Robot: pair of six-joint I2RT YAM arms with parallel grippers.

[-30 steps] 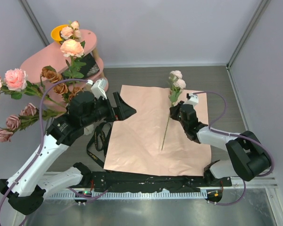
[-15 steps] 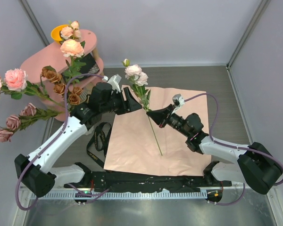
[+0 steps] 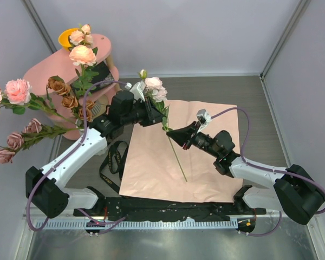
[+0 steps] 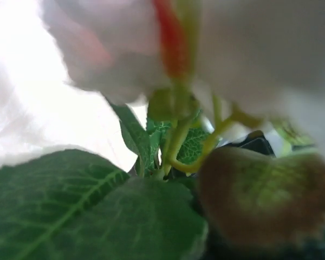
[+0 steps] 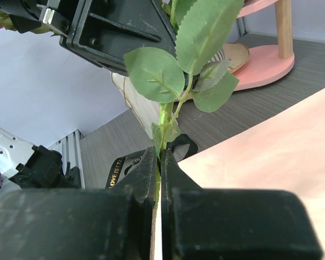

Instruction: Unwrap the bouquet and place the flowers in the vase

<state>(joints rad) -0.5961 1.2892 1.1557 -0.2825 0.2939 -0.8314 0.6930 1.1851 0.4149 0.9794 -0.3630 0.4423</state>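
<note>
A grey-walled enclosure (image 3: 179, 32) is seen around a dark tabletop (image 3: 271, 108), on which the salmon paper sheet (image 3: 206, 173) is spread flat. Above the sheet's far left part, the right tool (image 5: 159, 158) is clamped tight on the green stem of a pale pink rose (image 3: 153, 83). The left tool (image 3: 153, 111) is set about the leafy upper stem just under the blooms. Whether it has gripped cannot be told, since its own view is filled with blurred petals. Were the right tool released before the left has hold, the rose would likely drop onto the sheet; were both pulled apart, the stem could be bent. The vase (image 5: 135, 111) is glimpsed behind the leaves, beyond the sheet's left edge, and could be knocked by the crowding arm. A black ribbon (image 3: 111, 162) lies off that same edge, and a pink stand (image 3: 49, 73) is placed past the sheet's far left corner.
</note>
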